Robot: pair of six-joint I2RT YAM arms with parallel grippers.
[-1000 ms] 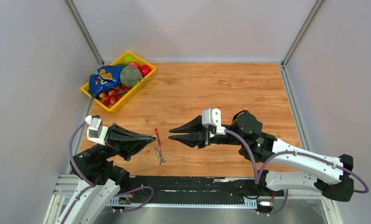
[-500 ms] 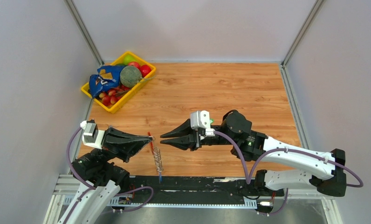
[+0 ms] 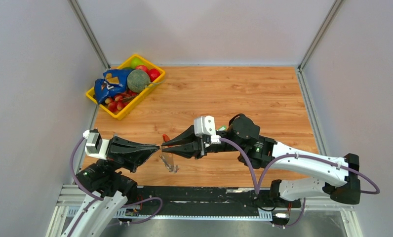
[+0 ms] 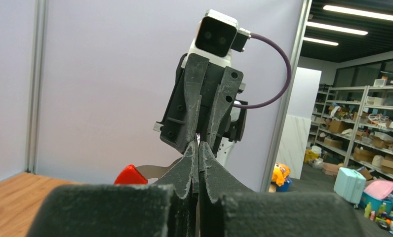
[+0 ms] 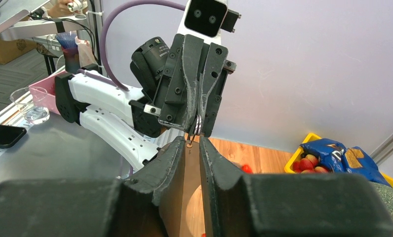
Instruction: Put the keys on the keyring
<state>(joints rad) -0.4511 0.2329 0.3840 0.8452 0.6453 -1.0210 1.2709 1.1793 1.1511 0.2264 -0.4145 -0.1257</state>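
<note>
My left gripper (image 3: 157,146) is shut on the keyring and holds it above the table's near edge. The keyring's red piece (image 3: 166,138) sticks out beside the tips, and its silvery chain (image 3: 169,163) hangs below. In the left wrist view the red piece (image 4: 130,175) shows left of my shut fingers. My right gripper (image 3: 165,144) faces the left one tip to tip, its jaws a narrow gap apart around the silvery ring (image 5: 197,126) at the left gripper's tips. I cannot make out the green and blue keys.
A yellow basket (image 3: 97,99) at the far left of the wooden table (image 3: 263,94) holds a blue bag, a green ball and small red balls. Grey walls close in three sides. The black rail (image 3: 209,193) runs along the near edge.
My right gripper has moved left until its tips meet the left gripper's, and its jaws have narrowed. The left gripper shifted slightly left. The hanging chain has swung.
</note>
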